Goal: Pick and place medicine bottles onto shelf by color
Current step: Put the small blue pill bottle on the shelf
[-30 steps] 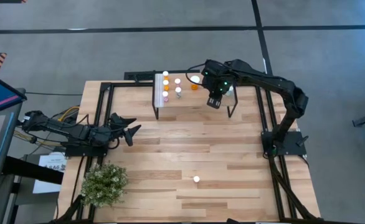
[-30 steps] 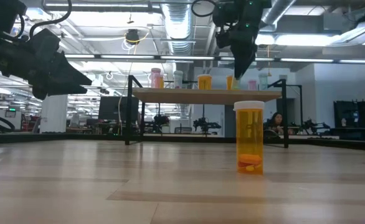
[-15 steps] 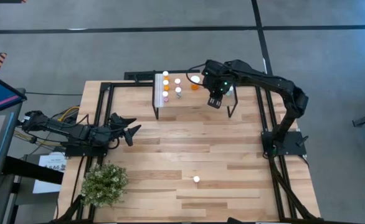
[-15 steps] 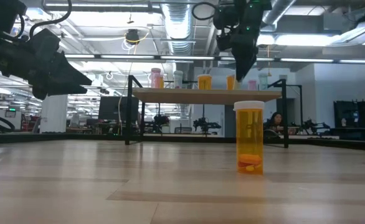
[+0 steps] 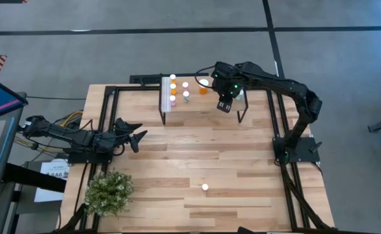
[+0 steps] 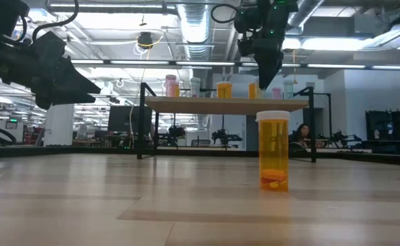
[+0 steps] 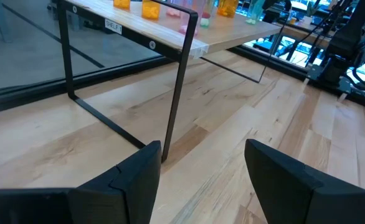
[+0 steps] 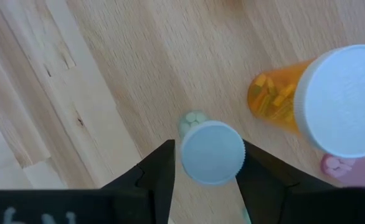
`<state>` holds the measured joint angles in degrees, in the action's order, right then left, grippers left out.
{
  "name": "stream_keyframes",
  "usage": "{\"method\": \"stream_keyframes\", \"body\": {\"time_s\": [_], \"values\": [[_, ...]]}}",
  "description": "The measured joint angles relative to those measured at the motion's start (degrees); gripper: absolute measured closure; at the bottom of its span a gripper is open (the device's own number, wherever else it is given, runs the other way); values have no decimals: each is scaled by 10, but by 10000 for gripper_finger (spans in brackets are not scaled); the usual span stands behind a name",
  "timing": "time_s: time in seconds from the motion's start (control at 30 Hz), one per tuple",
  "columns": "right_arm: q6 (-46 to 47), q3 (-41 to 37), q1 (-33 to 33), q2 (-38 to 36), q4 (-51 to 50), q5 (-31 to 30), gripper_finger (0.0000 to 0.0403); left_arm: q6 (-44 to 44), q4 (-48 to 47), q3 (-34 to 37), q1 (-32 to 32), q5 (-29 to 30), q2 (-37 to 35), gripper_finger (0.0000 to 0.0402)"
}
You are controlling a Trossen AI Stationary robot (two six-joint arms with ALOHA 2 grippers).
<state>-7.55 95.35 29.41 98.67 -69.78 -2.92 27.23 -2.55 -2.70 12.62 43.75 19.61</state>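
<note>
Count from the high view: shelf (image 5: 203,97) sits at upper centre of the frame. On its left part, a column of three bottles nearest the left edge (image 5: 173,89), two more beside them (image 5: 185,89), one larger orange bottle (image 5: 203,86) further right. The right arm covers the rest of the shelf top, so the total there can't be told.

Low view shows more along the shelf: pink bottle (image 6: 170,85), pale one beside it (image 6: 195,86), orange bottles (image 6: 224,89), then pink and pale green ones right of the arm (image 6: 276,92). They overlap, so no firm count from that side.

One bottle is off the shelf: lone orange bottle (image 5: 205,187) upright on the tabletop (image 5: 242,162), lower centre of the high view, large in the low view's foreground (image 6: 273,150), pills visible at its bottom.

Right gripper (image 5: 224,104) is over the shelf's right part, pointing down. Right wrist view: jaws (image 8: 201,165) spread on either side of a pale green bottle (image 8: 211,151) with a white cap; whether they touch it is not clear. Large orange bottle (image 8: 322,99) just beside it, a pink one (image 8: 338,167) at the frame edge below that.

Left gripper (image 5: 135,137) idles at left of the frame, jaws spread, nothing between them. Its wrist view looks at the shelf leg (image 7: 179,81).

Other items: a small green plant (image 5: 108,192) at lower left of the tabletop, black frame rails (image 5: 106,110) along the tabletop edges.
</note>
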Motion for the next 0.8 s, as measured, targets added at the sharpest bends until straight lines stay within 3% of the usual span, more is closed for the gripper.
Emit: {"method": "stream_keyframes", "body": {"time_s": [0.8], "values": [[-5, 0, 4, -12, -13, -8, 167, 0, 0, 0, 0, 0, 0, 182]]}}
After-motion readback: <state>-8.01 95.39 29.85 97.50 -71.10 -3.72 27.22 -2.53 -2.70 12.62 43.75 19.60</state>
